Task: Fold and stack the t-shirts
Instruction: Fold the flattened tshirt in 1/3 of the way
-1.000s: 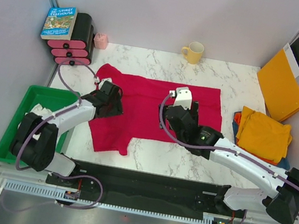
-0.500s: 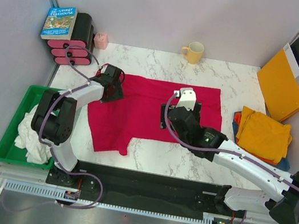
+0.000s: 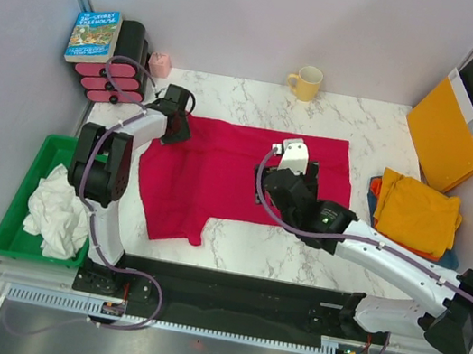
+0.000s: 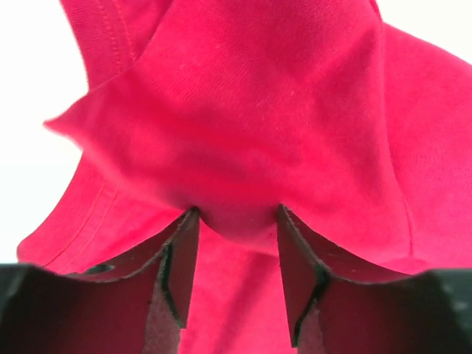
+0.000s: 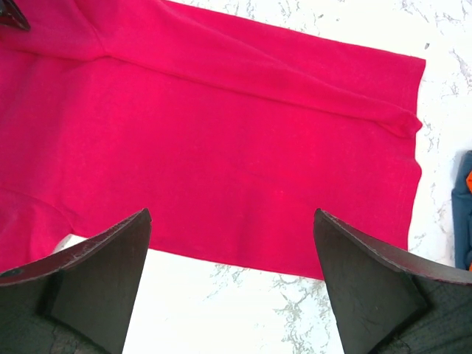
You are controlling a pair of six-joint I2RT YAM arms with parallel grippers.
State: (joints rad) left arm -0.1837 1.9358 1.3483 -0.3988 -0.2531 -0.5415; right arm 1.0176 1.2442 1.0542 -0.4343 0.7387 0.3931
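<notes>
A crimson t-shirt (image 3: 239, 164) lies spread on the marble table. My left gripper (image 3: 173, 118) is at the shirt's far left corner, by the sleeve. In the left wrist view its jaws (image 4: 236, 215) are closing on a raised fold of the shirt (image 4: 258, 110), and the cloth tents up to the tips. My right gripper (image 3: 282, 190) hovers open and empty over the shirt's middle. In the right wrist view its fingertips (image 5: 230, 221) frame the shirt's near edge (image 5: 221, 133). A folded mustard-yellow shirt (image 3: 415, 213) tops a stack at the right, with blue (image 3: 453, 259) beneath. A white shirt (image 3: 56, 214) lies crumpled in the bin.
A green bin (image 3: 18, 194) sits off the table's left edge. An orange-yellow envelope (image 3: 450, 132) leans at the back right. A yellow mug (image 3: 306, 83) stands at the back. A book (image 3: 94, 34) on a black and pink rack (image 3: 112, 77) and a small pink item (image 3: 159, 64) are at the back left.
My left gripper has moved away from me and to the left along the shirt's left side, to the sleeve corner. The right gripper has barely shifted.
</notes>
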